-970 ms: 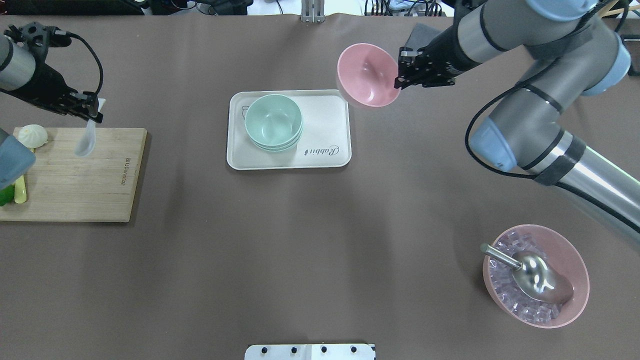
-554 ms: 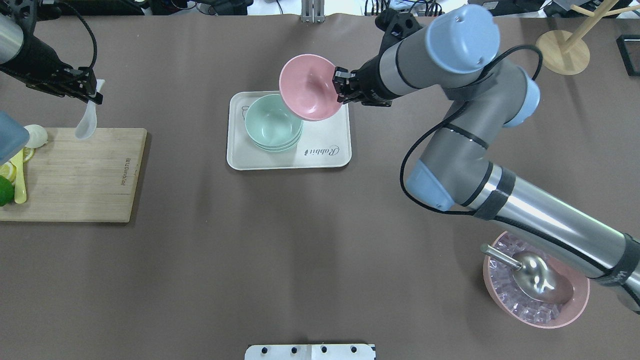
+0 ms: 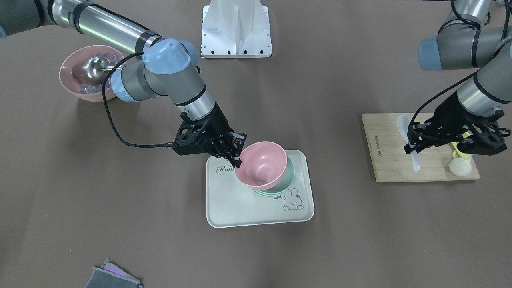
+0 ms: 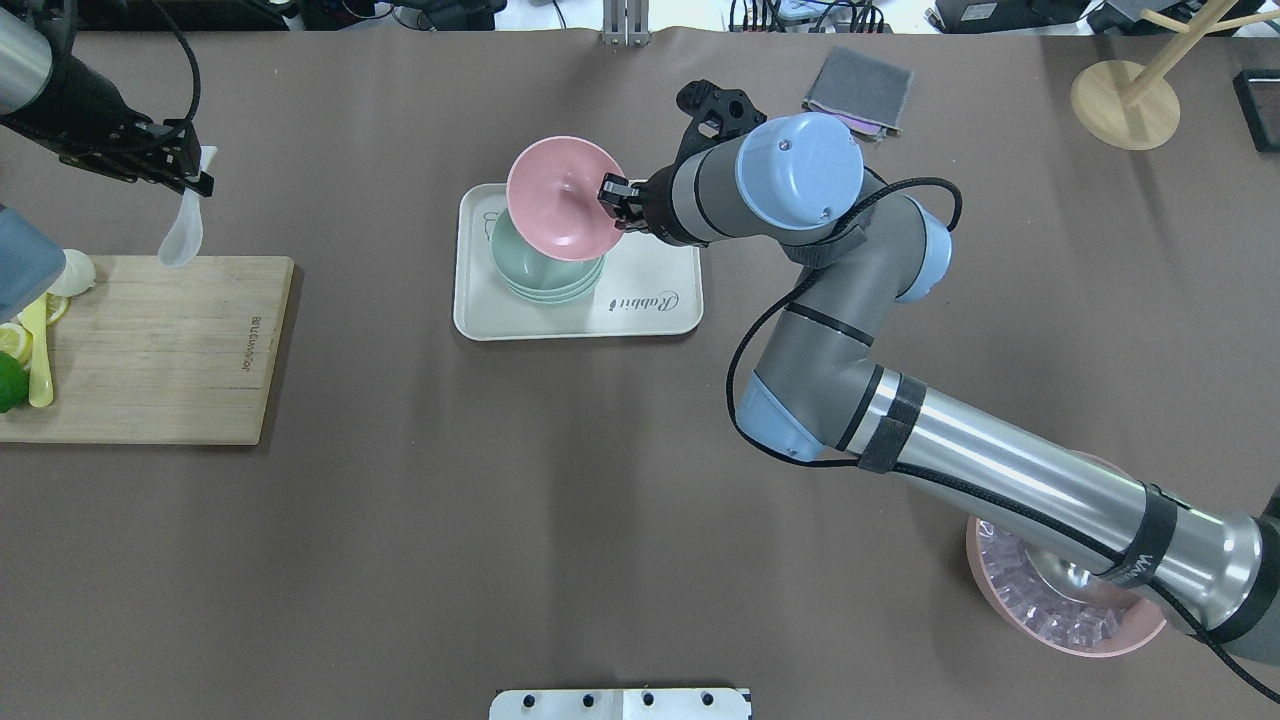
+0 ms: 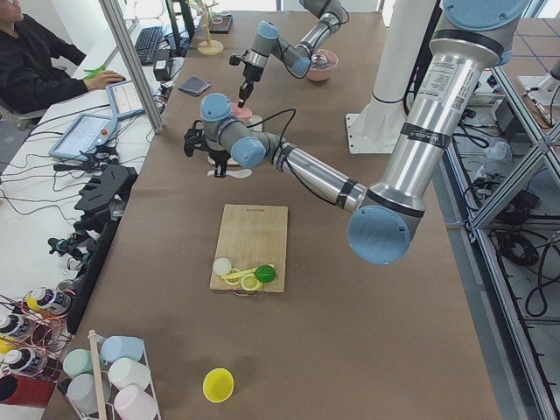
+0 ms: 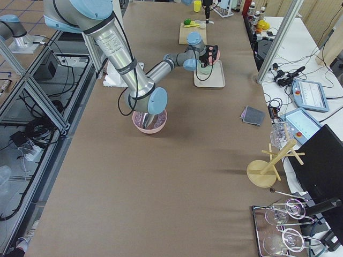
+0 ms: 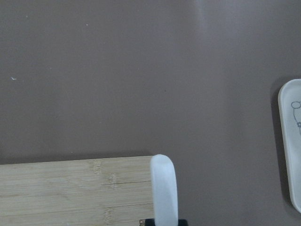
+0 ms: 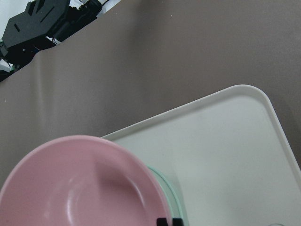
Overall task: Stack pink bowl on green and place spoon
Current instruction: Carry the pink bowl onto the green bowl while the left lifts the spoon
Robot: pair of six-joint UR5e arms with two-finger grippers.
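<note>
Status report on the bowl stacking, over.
Right end effector shut on pink bowl, tilted over green bowl stack on white tray, not seated. Left end effector holding white spoon above wooden cutting board. Nothing blocking.

Robot lab: aluminium framing (image 5: 129, 61), seated operator (image 5: 31, 52)

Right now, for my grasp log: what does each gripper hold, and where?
Right gripper: pink bowl, by its rim. Left gripper: white spoon, by its handle.
</note>
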